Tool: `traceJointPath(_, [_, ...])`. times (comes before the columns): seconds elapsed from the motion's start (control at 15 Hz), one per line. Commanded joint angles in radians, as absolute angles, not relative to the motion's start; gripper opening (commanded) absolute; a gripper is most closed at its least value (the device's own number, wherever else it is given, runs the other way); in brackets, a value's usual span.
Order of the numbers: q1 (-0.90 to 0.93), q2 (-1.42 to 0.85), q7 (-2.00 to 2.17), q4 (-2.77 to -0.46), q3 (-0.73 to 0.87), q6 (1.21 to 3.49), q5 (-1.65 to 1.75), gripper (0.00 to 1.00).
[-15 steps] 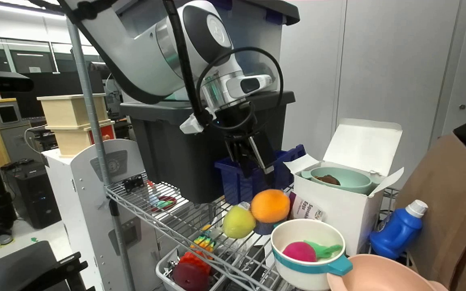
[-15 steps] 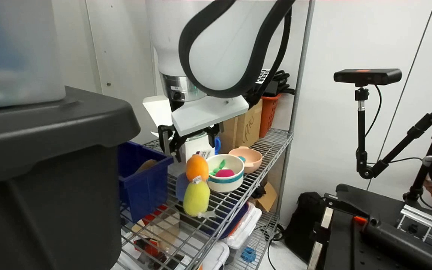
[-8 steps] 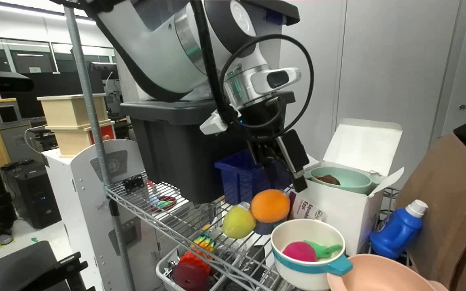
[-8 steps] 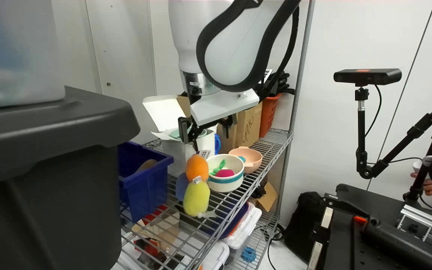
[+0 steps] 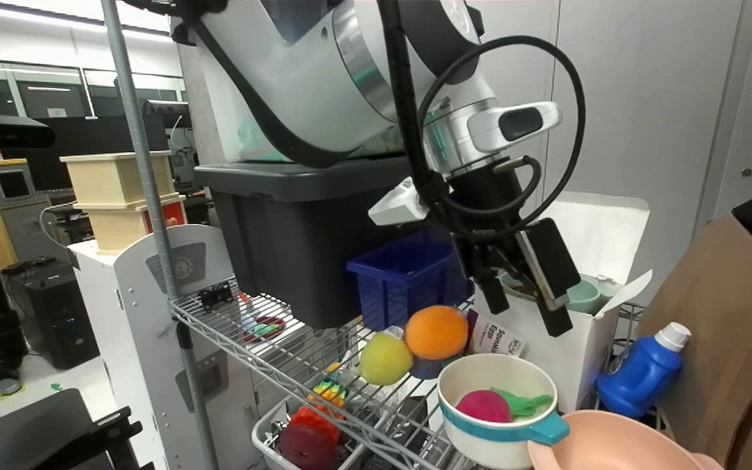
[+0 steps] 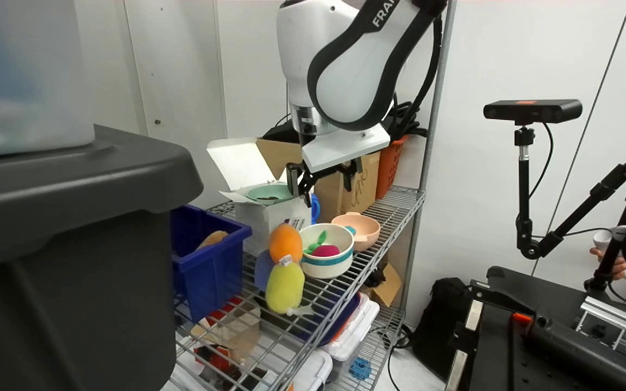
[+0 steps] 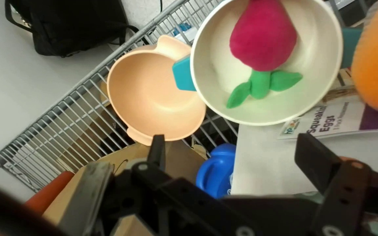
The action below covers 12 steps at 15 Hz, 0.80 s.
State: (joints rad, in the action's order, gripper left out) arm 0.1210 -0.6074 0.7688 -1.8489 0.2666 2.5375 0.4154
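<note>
Both exterior views alone show the blue bin [image 5: 389,297]; the pincer [image 7: 233,144], spread wide, hangs near the white box [image 5: 572,372].

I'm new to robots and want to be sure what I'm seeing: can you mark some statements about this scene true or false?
1. The gripper is open. True.
2. It holds the yellow toy. False: the yellow toy lies apart from it.
3. The pink toy is in the cream bowl. True.
4. The cream bowl also holds the orange toy. False: the orange toy sits outside.
5. The green bowl is in the white box. True.
</note>
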Motion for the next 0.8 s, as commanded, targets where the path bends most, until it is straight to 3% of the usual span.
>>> traceJointPath(0.0, [0.1, -0.648, 0.732, -1.789, 0.281, 2.51, 0.385, 1.0])
traceJointPath(0.73, [0.105, -0.631, 0.702, -1.832, 0.289, 2.524, 0.384, 1.0])
